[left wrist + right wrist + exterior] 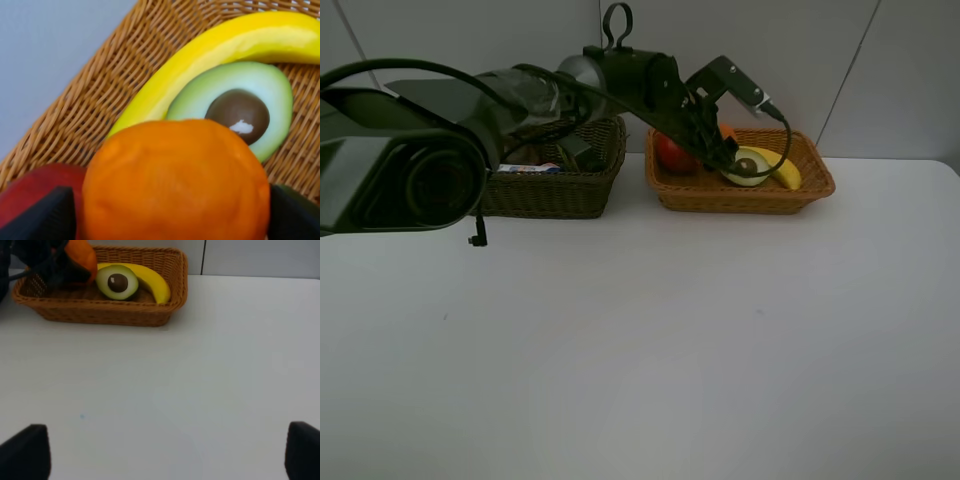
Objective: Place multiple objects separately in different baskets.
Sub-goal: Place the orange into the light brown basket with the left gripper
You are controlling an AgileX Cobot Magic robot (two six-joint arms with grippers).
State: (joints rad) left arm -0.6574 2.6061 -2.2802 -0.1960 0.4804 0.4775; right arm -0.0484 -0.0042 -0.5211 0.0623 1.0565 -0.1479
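Left gripper (170, 210) over the orange-tan woven basket (670, 192), upper right of frame, fingers spread beside the round orange (175, 180), contact unclear; right gripper (165, 452) wide apart, empty

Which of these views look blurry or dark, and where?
Left wrist view: the round orange fruit is soft, too close to focus; the halved green avocado is sharper. Exterior high view: the dark left arm blurs large across the frame. Right wrist view: evenly lit, the orange-tan wicker basket clear.
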